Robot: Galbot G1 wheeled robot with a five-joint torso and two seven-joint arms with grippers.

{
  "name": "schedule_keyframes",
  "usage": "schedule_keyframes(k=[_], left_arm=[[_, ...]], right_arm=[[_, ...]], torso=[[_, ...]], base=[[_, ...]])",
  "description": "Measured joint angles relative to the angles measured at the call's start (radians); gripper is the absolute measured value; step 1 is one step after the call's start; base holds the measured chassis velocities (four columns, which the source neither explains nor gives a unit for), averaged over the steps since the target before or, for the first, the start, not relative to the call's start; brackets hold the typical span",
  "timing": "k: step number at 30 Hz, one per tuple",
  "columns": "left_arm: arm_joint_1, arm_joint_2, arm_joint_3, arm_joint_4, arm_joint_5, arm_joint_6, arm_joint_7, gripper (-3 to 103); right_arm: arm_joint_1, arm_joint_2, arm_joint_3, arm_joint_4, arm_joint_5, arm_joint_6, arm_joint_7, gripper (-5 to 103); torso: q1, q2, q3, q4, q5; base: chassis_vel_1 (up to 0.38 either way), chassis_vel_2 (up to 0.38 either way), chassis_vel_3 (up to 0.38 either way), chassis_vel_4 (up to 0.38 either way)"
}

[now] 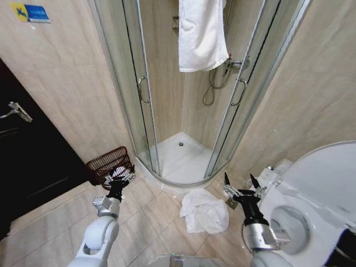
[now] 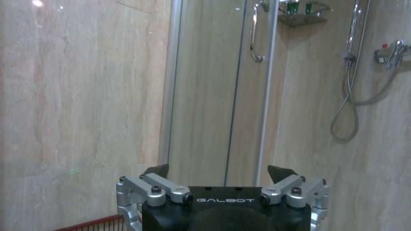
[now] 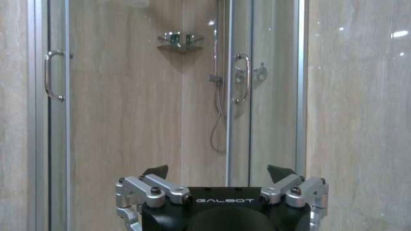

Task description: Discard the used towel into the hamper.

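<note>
Beige stone-look tiles cover the walls and the floor (image 1: 150, 217) of a bathroom. A curved glass shower enclosure (image 1: 189, 89) occupies the upper centre of the head view, its sliding doors parted. A white towel (image 1: 201, 34) hangs at the top of the opening, and a shower hose (image 1: 210, 92) loops down the wall below it. A dark door (image 1: 28, 161) stands at the left edge of the frame, and a white toilet (image 1: 320, 194) fills the lower right corner.

The used towel (image 1: 204, 210), white and crumpled, lies on the floor at lower centre, just in front of the shower tray (image 1: 178, 158). The hamper (image 1: 109, 164), a dark red-brown wire basket, stands on the floor at centre left, against the wall beside the shower; its rim (image 2: 90, 224) also shows at the lower left of the left wrist view.

Left gripper (image 1: 122, 174) is raised at lower left, in front of the hamper, fingers spread and empty. Right gripper (image 1: 240, 182) is raised at lower right, beside the crumpled towel but apart from it, fingers likewise spread and empty. Both wrist views show each gripper's jaws wide apart with nothing between them.
</note>
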Motion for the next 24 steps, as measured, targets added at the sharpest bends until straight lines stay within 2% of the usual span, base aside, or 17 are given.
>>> schedule_keyframes(k=[11,18,24], left_arm=[[-0.001,0.001,-0.003,0.007,-0.007,0.0,0.0,100],[0.007,0.008,-0.008,0.005,-0.018,-0.004,0.002,100],[0.008,0.018,-0.016,0.008,-0.03,-0.01,0.004,100]], right_arm=[[-0.008,-0.002,0.023,0.002,0.004,0.009,-0.001,100],[-0.054,-0.032,0.067,0.016,0.068,0.033,-0.004,100],[-0.052,-0.028,0.073,0.022,0.063,0.036,-0.006,100]], torso=[[0.025,0.055,0.03,0.0,0.0],[0.043,0.094,0.052,0.0,-0.0001],[0.056,0.123,0.068,0.0,-0.0001]], base=[[0.0,0.0,0.0,0.0],[0.0,0.0,0.0,0.0],[0.0,0.0,0.0,0.0]])
